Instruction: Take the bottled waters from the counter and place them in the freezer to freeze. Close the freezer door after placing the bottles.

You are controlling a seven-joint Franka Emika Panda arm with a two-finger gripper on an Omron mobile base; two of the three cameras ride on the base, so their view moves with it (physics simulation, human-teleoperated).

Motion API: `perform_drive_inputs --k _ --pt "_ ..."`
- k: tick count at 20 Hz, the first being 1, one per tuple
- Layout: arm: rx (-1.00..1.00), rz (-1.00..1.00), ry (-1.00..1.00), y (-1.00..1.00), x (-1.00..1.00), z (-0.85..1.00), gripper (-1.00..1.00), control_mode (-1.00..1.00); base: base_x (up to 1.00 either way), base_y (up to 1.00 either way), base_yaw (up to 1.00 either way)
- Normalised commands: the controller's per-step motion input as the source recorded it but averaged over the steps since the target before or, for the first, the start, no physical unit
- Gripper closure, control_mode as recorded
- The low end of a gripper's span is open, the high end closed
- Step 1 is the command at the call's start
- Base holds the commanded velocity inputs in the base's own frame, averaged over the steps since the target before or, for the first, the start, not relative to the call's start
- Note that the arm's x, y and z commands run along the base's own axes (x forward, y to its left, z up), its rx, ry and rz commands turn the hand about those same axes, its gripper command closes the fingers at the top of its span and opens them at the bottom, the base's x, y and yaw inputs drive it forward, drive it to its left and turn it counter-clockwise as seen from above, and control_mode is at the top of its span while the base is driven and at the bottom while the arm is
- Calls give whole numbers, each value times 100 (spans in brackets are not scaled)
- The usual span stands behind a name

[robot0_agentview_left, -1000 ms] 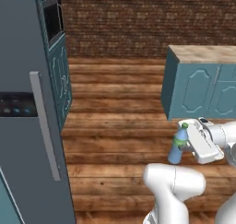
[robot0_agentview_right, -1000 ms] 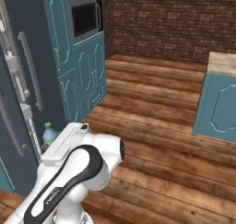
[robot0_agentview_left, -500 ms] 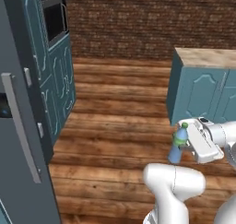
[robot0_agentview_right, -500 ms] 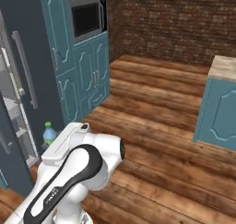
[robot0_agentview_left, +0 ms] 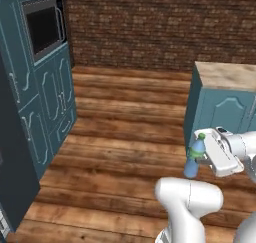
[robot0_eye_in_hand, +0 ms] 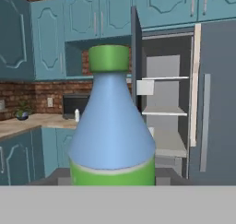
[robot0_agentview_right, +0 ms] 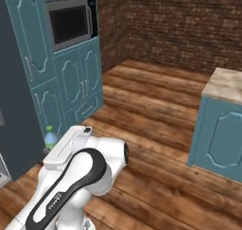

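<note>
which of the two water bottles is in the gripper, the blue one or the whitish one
The blue bottle with the green cap: the gripper is shut on it. The whitish bottle stands far off on the counter.

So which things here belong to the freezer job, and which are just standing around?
Job:
blue bottle, held in the gripper
freezer, open, shelves showing
freezer door
counter

Bystanders:
built-in microwave
island cabinet
potted plant
</note>
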Motion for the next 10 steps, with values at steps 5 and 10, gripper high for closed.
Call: perform_drive_inputs --k 5,10 --pt "0 0 0 0 0 0 100 100 100 -30 37" --pt "0 0 0 0 0 0 100 100 100 -12 42"
